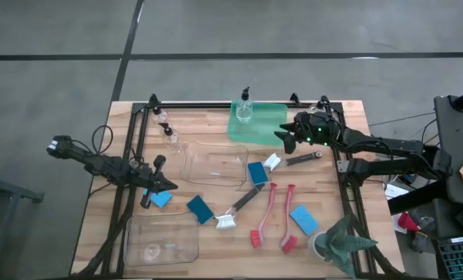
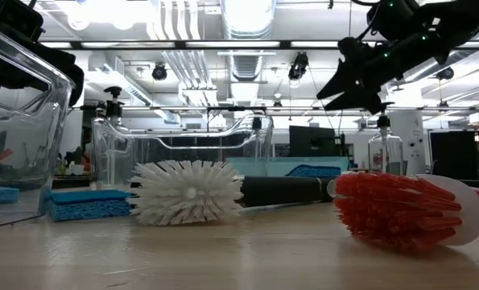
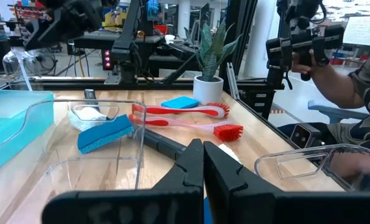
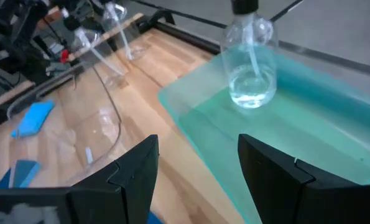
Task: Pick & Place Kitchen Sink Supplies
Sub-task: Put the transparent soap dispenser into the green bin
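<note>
Pump bottle [image 4: 251,68] stands in tray beyond open right gripper [image 4: 197,165]

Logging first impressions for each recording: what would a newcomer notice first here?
Probably the green translucent plastic tray at the table's far edge, with a small clear pump bottle standing in it and the right claw open just beside it. Next, two red long-handled dish brushes lying side by side near the front.

A green translucent tray [image 1: 268,123] sits at the far edge of the wooden table [image 1: 340,194]. Just beside it lies one clear bin [image 1: 212,165]. Another clear bin [image 1: 162,240] and a potted plant [image 1: 341,245] lie well apart from the tray.
</note>
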